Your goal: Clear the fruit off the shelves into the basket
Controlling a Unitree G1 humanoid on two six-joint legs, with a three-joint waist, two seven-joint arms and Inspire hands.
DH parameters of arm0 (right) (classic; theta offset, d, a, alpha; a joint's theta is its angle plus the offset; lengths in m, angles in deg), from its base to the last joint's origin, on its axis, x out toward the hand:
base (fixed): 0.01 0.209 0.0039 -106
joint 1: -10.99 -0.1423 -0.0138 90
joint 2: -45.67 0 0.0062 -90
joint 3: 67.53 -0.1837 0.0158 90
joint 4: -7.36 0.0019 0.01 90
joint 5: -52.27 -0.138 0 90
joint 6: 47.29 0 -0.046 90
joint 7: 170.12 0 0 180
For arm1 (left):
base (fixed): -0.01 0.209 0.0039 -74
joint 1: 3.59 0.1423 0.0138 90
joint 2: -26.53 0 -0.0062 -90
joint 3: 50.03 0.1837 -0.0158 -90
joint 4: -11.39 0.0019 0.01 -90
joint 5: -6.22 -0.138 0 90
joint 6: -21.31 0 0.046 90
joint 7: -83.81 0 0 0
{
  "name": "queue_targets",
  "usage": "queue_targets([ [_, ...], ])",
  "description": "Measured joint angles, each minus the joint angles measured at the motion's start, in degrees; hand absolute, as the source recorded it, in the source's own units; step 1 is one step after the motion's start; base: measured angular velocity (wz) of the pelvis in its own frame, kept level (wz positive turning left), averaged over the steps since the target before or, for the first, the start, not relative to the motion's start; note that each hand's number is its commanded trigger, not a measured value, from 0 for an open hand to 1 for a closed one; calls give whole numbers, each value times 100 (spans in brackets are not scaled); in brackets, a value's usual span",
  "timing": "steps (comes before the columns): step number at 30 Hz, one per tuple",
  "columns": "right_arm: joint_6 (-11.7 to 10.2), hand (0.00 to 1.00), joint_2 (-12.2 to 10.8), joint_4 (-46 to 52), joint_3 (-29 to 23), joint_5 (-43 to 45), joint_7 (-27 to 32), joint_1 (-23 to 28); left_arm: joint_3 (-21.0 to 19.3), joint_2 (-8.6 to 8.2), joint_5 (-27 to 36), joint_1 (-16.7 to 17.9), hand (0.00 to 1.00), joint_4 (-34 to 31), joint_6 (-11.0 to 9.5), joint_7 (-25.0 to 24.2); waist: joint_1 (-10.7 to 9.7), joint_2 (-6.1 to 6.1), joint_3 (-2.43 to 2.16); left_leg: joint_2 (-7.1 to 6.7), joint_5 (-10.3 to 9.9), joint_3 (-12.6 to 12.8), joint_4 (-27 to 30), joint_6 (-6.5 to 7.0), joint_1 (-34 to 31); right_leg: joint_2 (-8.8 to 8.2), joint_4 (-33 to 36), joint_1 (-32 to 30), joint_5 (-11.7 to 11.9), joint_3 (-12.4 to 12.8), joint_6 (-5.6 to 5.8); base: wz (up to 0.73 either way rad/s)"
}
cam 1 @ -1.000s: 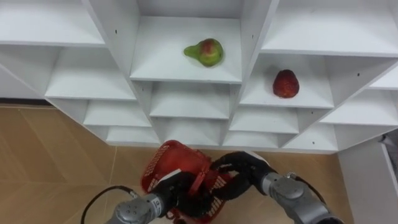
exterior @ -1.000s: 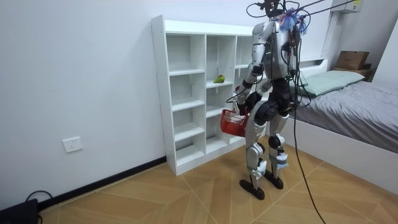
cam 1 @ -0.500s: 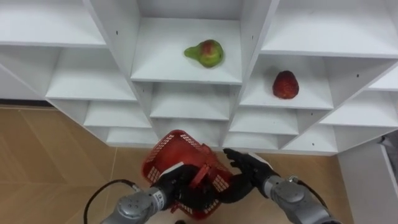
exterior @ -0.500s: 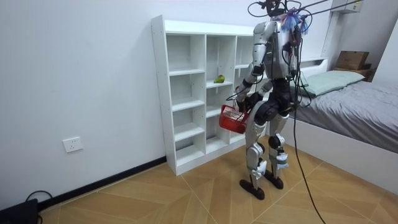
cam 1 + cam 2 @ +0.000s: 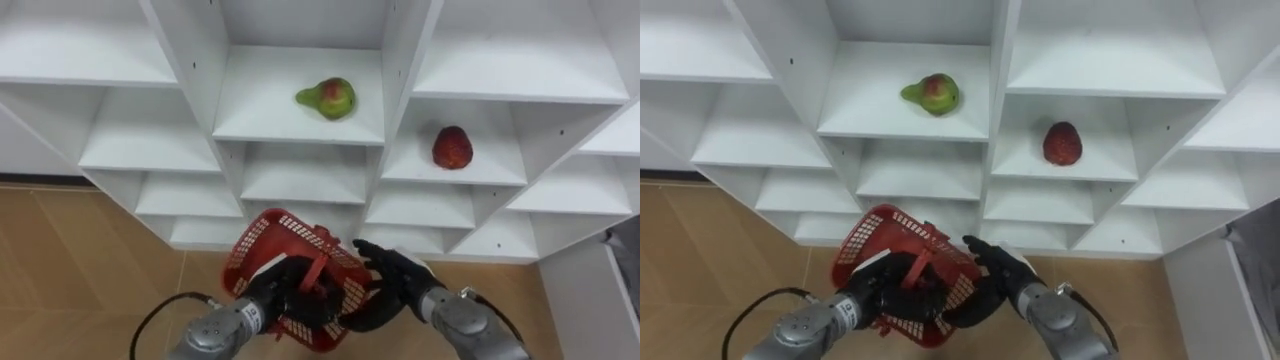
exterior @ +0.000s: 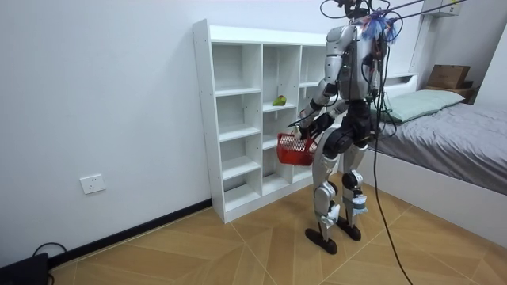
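The robot's left hand [image 5: 278,297] is low in the head camera's view, its dark fingers curled round the handle [image 5: 318,283] of a red basket [image 5: 270,243]. The hand holds the basket tilted, with the open mouth turned up and towards the shelves. Inside the basket, only its mesh can be seen.

Just to the right of that hand, on the basket's other side, is the right hand [image 5: 392,283]. Its fingers are held fairly straight and slightly spread. They are held open beside the basket's rim without closing round anything.

Beyond both hands stands a white shelf unit [image 5: 400,60] divided into open compartments. Straight ahead of the hands and above them, in a middle-column compartment, a green pear [image 5: 328,97] with a red blush lies on its side. A red, strawberry-like fruit [image 5: 452,147] sits further right, in the next column and one shelf lower. It is above and to the right of the right hand. Both fruits are well apart from the hands and the basket.

Beneath the hands is a wooden floor [image 5: 80,260].

In the room view the robot stands upright, close in front of the shelf unit. It holds the basket out at about hip height, between its body and the shelves. A bed [image 6: 451,134] lies behind it, on the room view's right.
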Motion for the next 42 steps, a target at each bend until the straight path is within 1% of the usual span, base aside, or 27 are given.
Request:
queue_targets([
  [4, 20, 0, 43, 326, 3, 154, -76, 101, -232, -10, 32, 116, 100, -26, 0, 208, 6, -7, -6, -7, 0, 7, -62, -3, 111, 3, -40, 103, 2, 6, 3, 0],
  [6, 75, 0, 79, 736, -53, 487, -166, 166, -497, -42, 32, 219, 100, -26, 0, 339, 4, -23, -13, -15, 1, 12, -133, -5, 268, 4, -104, 262, -2, -4, 9, 0],
  [7, 75, 0, 95, 842, -70, 494, -189, 197, -559, -43, 36, 251, 100, -32, 0, 378, 6, -30, -16, -21, 1, 14, -166, -5, 329, 2, -110, 313, -7, -4, 18, 5],
  [9, 75, 0, 152, 1240, -108, 454, -205, 362, -716, -21, 42, 370, 100, -77, -1, 542, 12, -83, -43, -36, 2, 4, -223, -9, 535, 6, -224, 555, -18, -21, 32, 6],
  [11, 79, 0, 194, 1519, -95, 456, -204, 479, -780, -2, 45, 383, 100, -77, -3, 659, 40, -152, -78, -41, -2, -19, -268, -15, 622, 17, -292, 668, -22, -36, 40, 7],
  [12, 79, 0, 225, 1750, -94, 457, -201, 560, -806, -7, 44, 381, 100, -77, -15, 735, 83, -188, -79, -42, -2, -14, -282, -15, 662, 16, -298, 702, -21, -36, 41, 0],
  [15, 85, 0, 250, 2222, -109, 461, -202, 646, -810, -84, 47, 386, 100, -39, -20, 815, 158, -249, -56, -48, -5, -11, -378, -18, 838, 26, -386, 867, -3, -25, 61, -2],
  [16, 85, 0, 246, 2327, -109, 460, -204, 661, -810, -85, 48, 389, 100, -19, -27, 835, 168, -264, -48, -48, -5, -12, -387, -18, 880, 29, -403, 906, -1, -22, 63, 0],
  [18, 95, 0, 223, 2752, -125, 465, -279, 662, -809, -118, 47, 423, 100, 75, -28, 855, 166, -316, -18, -48, -15, -30, -405, -28, 982, 32, -426, 1016, -3, -30, 65, 0],
  [21, 127, 0, 230, 3308, -254, 420, -323, 665, -811, -151, 50, 559, 100, 89, -27, 872, 165, -312, -12, -47, -29, -80, -386, -33, 1001, 44, -497, 1099, 12, -98, 67, 6],
  [25, 135, 0, 239, 3573, -279, 408, -326, 664, -827, -173, 49, 635, 100, 258, -1, 868, 174, -296, 1, -46, -44, -169, -381, -51, 1097, 52, -512, 1244, 12, -177, 66, 14],
  [27, 207, 0, 237, 3680, -270, 424, -347, 663, -850, -243, 43, 639, 100, 337, 1, 864, 284, -262, 20, -44, -47, -176, -384, -54, 1112, 53, -510, 1255, 12, -190, 66, 0],
  [28, 208, 0, 238, 3729, -275, 423, -374, 663, -862, -261, 43, 645, 100, 340, 2, 864, 300, -256, 24, -44, -47, -179, -381, -55, 1105, 54, -510, 1250, 12, -190, 66, 0],
  [30, 209, 0, 215, 3976, -276, 435, -425, 662, -893, -320, 42, 683, 100, 339, 2, 850, 329, -260, 22, -47, -47, -214, -363, -54, 1074, 58, -501, 1253, 12, -184, 66, 6],
  [32, 208, 0, 186, 4177, -275, 428, -443, 660, -899, -344, 11, 699, 100, 339, 6, 834, 343, -270, 20, -50, -48, -226, -365, -54, 1060, 59, -501, 1253, 12, -186, 65, 3],
  [33, 207, 0, 112, 4257, -276, 422, -436, 659, -897, -376, -68, 711, 100, 338, 6, 826, 382, -279, 15, -51, -48, -224, -361, -54, 1069, 58, -501, 1259, 12, -187, 65, 0],
  [34, 207, 0, 84, 4284, -276, 422, -435, 659, -897, -379, -75, 719, 100, 339, 6, 820, 394, -289, 14, -51, -48, -224, -361, -54, 1074, 58, -501, 1265, 12, -190, 65, 0],
  [36, 206, 0, -2, 4311, -278, 426, -427, 656, -907, -416, -76, 752, 100, 339, 6, 819, 460, -361, 17, -51, -47, -230, -362, -55, 1101, 59, -503, 1294, 11, -208, 65, 0],
  [37, 206, 0, -10, 4310, -277, 432, -427, 651, -909, -418, -77, 759, 100, 339, 6, 817, 487, -383, 21, -51, -47, -236, -363, -55, 1104, 58, -503, 1301, 11, -232, 65, 4],
  [38, 206, 0, -10, 4310, -280, 467, -406, 627, -928, -416, -89, 773, 100, 339, 5, 800, 545, -440, 36, -52, -47, -240, -363, -55, 1116, 54, -504, 1311, 10, -248, 64, 4],
  [39, 206, 0, -9, 4308, -280, 481, -361, 593, -966, -417, -163, 792, 100, 339, 6, 781, 594, -503, 38, -52, -47, -249, -360, -55, 1118, 56, -514, 1319, 10, -252, 63, 0],
  [42, 207, 0, -11, 4306, -283, 480, -218, 470, -977, -336, -309, 839, 100, 339, 39, 732, 621, -623, 31, -65, -51, -331, -269, -53, 1092, 58, -572, 1373, 16, -330, 59, 12],
])
